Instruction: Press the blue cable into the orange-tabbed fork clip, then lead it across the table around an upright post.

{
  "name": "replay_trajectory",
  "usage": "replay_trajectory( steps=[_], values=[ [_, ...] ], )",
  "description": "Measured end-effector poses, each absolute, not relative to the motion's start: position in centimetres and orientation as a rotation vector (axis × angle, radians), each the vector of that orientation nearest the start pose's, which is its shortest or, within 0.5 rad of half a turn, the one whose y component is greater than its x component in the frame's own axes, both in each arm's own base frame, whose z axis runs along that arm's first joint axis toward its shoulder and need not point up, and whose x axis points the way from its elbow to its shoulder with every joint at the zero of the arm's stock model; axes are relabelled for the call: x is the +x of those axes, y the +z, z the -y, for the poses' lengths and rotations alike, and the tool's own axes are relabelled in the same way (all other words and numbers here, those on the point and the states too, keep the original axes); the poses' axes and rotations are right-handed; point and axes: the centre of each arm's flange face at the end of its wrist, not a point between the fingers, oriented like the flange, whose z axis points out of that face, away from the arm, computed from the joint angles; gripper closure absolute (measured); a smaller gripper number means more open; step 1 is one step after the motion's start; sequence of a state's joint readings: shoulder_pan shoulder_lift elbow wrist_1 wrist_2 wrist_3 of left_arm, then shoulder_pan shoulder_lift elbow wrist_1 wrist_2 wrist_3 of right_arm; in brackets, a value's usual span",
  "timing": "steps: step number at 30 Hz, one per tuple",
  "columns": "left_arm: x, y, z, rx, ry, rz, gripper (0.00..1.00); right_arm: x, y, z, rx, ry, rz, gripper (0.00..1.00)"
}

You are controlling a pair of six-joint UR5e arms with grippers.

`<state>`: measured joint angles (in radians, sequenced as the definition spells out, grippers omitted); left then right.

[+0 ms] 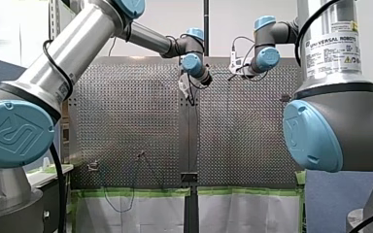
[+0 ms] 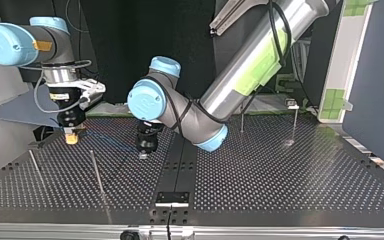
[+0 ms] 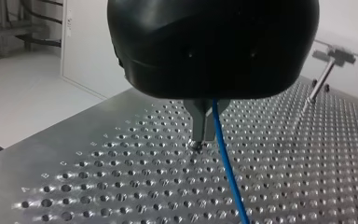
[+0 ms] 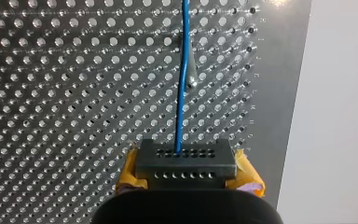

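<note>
Bright, even light fills the room, and in the top view the perforated surface [image 2: 280,170] shows a soft sheen along its front edge, while the backdrop behind the arms is dim. In the left wrist view the black body of my left end effector [image 3: 203,140] sits in shade against pale walls, and small glints ring the surface's holes. In the right wrist view glare blooms at one far corner, and the blue cable [image 4: 182,84] reads vivid against the bright metal.

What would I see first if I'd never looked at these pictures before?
Probably the two big silver arms with sky-blue caps, my left arm and my right arm, filling the front view's sides. Next, the bright blue cable stretched over the holey table between my right pincer and my left pincer.
</note>
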<state>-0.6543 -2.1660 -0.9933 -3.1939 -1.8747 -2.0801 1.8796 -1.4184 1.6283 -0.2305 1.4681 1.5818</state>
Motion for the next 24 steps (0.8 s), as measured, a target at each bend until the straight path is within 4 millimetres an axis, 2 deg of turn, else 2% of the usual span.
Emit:
replay_trajectory(
  steps=[11, 24],
  values=[
    [50.6, 40.6, 51.6, -0.085, -0.512, -1.649, 1.0, 30.0, 40.4, 48.2, 1.477, 1.522, 0.986, 1.0],
    [50.4, 45.4, 52.6, -0.015, -0.447, -1.552, 1.0, 29.5, 41.7, 49.1, 1.444, 1.533, 0.985, 1.0]
  ],
)
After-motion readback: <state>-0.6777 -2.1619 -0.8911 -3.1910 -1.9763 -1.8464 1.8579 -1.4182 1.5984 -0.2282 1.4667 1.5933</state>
